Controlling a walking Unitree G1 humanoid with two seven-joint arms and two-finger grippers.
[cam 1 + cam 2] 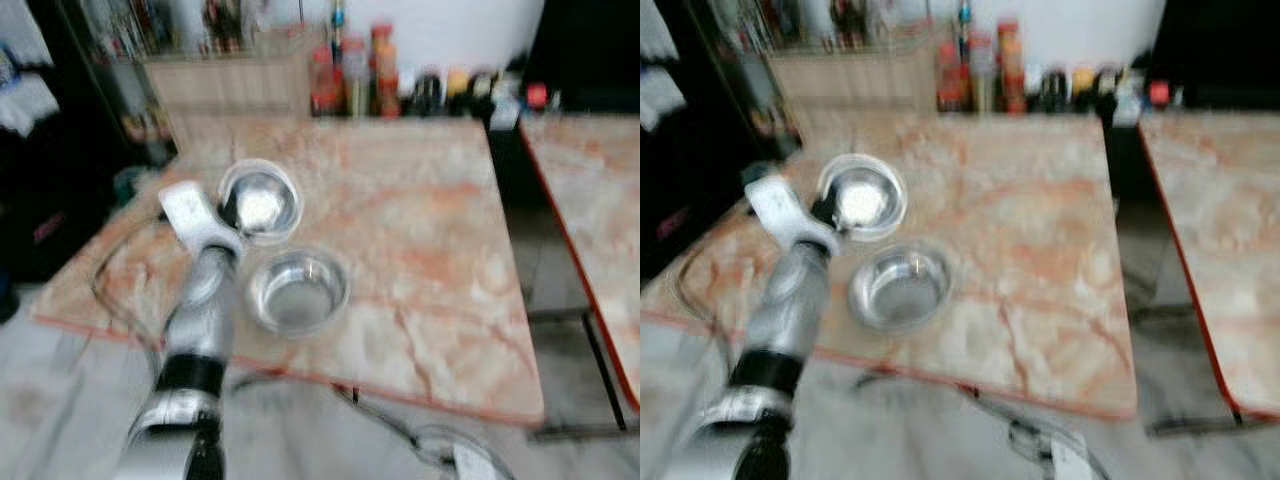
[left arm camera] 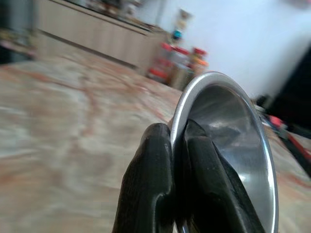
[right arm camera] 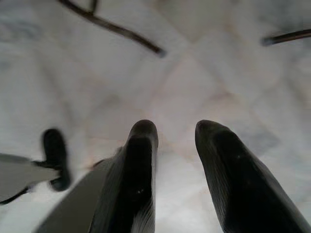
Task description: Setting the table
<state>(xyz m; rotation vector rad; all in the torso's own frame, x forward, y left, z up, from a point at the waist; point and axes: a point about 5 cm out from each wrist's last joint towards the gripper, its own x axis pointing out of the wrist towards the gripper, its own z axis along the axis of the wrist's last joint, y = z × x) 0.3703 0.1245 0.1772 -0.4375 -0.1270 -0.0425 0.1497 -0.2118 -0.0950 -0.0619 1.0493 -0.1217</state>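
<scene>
Two steel bowls are over the marble-patterned table (image 1: 430, 230). The nearer bowl (image 1: 297, 290) rests on the table close to its front edge. My left gripper (image 1: 228, 212) is shut on the rim of the farther steel bowl (image 1: 260, 200), its black fingers (image 2: 155, 189) pinching the rim (image 2: 223, 145) from both sides; whether this bowl touches the table I cannot tell. My right gripper (image 3: 175, 133) hangs open over the pale floor, holding nothing.
Bottles and jars (image 1: 355, 75) line the table's far edge beside a wooden cabinet (image 1: 230, 80). A second table (image 1: 590, 200) stands to the right across a narrow gap. Cables (image 3: 116, 29) trail on the floor in front.
</scene>
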